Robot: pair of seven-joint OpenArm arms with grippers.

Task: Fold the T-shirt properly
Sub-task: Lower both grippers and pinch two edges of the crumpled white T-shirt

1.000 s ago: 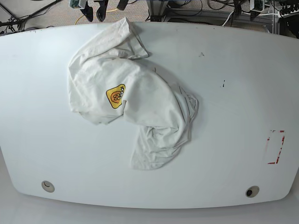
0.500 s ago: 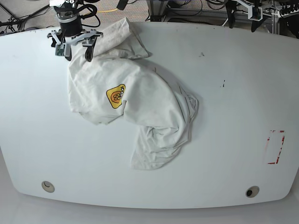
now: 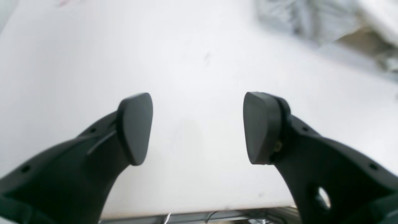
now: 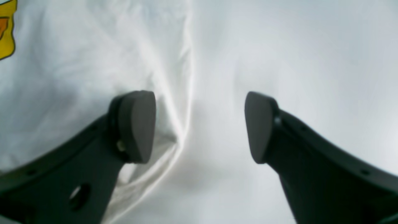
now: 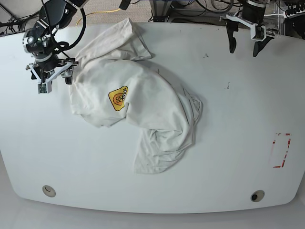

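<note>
The white T-shirt [image 5: 143,105] lies crumpled left of the table's middle, its small yellow-orange logo [image 5: 118,98] facing up. My right gripper [image 5: 53,80] hovers at the shirt's far-left edge. In the right wrist view it [image 4: 199,127] is open and straddles the hem: one finger [image 4: 136,124] is over the cloth [image 4: 77,77], the other over bare table. A corner of the logo [image 4: 6,31] shows at the left there. My left gripper [image 5: 244,46] is at the far right of the table, open [image 3: 197,127] above bare white surface, well away from the shirt.
The white table [image 5: 238,119] carries a red-marked rectangle [image 5: 281,150] near its right edge. Two round holes [image 5: 48,190] [image 5: 257,196] sit near the front edge. Small dark marks [image 5: 228,86] dot the surface. Cables and equipment lie behind the far edge.
The right gripper has moved from the shirt's top edge to the left and nearer, to its left hem. The left gripper has come down into view over the table's far right.
</note>
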